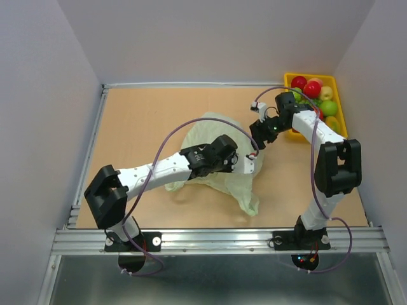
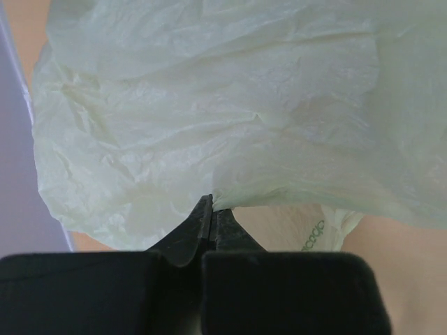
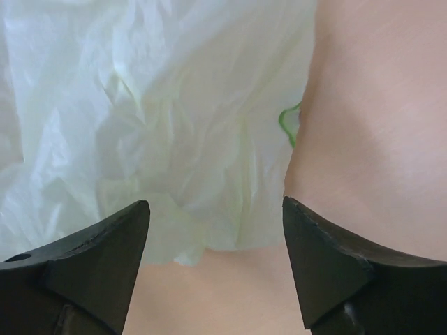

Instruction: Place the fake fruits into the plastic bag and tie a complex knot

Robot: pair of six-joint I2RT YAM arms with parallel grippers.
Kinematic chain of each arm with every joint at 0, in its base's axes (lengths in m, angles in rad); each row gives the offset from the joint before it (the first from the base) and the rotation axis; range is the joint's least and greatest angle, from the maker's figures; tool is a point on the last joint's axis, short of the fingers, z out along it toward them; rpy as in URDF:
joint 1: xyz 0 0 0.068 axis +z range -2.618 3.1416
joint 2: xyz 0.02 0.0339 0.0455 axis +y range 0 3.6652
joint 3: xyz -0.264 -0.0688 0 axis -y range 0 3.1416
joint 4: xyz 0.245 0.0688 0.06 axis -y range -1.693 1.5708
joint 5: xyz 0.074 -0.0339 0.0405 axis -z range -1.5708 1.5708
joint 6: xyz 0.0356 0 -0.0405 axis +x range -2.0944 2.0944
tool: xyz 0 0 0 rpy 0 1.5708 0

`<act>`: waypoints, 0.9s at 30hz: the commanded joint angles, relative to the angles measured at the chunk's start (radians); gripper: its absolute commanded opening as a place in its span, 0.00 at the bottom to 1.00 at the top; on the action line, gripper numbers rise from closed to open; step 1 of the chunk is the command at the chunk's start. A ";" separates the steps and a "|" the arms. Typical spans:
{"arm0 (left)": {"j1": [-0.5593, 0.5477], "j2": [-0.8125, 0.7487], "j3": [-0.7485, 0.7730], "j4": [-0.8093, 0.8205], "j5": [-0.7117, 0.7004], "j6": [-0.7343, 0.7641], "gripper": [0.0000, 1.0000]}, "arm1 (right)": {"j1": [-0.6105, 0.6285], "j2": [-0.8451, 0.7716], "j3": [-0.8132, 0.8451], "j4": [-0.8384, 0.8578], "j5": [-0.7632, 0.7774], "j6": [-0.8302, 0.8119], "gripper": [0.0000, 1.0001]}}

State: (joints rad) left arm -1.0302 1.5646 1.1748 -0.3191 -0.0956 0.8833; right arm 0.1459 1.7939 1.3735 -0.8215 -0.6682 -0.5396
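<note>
The plastic bag (image 1: 210, 127) lies crumpled, pale green and translucent, in the middle of the table. My left gripper (image 1: 252, 164) reaches across it to its right edge and is shut on a fold of the film (image 2: 211, 204). In the left wrist view the bag (image 2: 209, 105) fills the frame above the jaws. My right gripper (image 1: 258, 136) hovers just beyond the bag's right side, open and holding nothing (image 3: 215, 208). Below it are the bag's edge (image 3: 140, 105) and bare table. The fake fruits (image 1: 313, 89), red, green and yellow, sit in the tray at the back right.
The yellow tray (image 1: 318, 75) stands in the far right corner against the wall. Grey walls enclose the table on three sides. A metal rail (image 1: 216, 240) runs along the near edge by the arm bases. Bare tabletop (image 1: 140, 121) lies left of the bag.
</note>
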 commanded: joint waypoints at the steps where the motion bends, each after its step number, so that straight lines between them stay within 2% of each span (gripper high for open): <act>1: 0.015 0.034 0.114 -0.146 -0.002 -0.353 0.00 | -0.008 -0.051 0.131 0.097 0.070 0.082 0.94; 2: 0.019 0.038 0.123 -0.153 -0.024 -0.473 0.00 | -0.017 -0.060 0.150 0.105 0.081 0.110 1.00; 8: 0.148 0.046 0.224 -0.219 0.017 -0.864 0.00 | -0.196 -0.114 0.301 0.131 0.016 0.251 1.00; 12: 0.229 0.025 0.287 -0.216 -0.010 -0.966 0.00 | -0.308 -0.139 0.340 0.136 -0.054 0.302 1.00; 16: 0.291 0.029 0.367 -0.235 0.005 -1.046 0.00 | -0.339 -0.180 0.300 0.136 -0.047 0.291 1.00; 19: 0.350 0.025 0.411 -0.215 0.091 -1.116 0.00 | -0.362 -0.203 0.260 0.136 -0.031 0.285 1.00; 21: 0.396 0.041 0.471 -0.201 0.198 -1.153 0.00 | -0.387 -0.211 0.246 0.136 -0.019 0.291 1.00; 25: 0.432 0.120 0.604 -0.218 0.269 -1.221 0.00 | -0.442 -0.220 0.252 0.134 -0.001 0.313 1.00; 27: 0.444 0.146 0.620 -0.193 0.310 -1.265 0.00 | -0.485 -0.219 0.268 0.134 0.010 0.313 1.00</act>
State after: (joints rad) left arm -0.6029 1.6810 1.7252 -0.5430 0.1009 -0.2794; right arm -0.2687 1.6104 1.6344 -0.7097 -0.6765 -0.2466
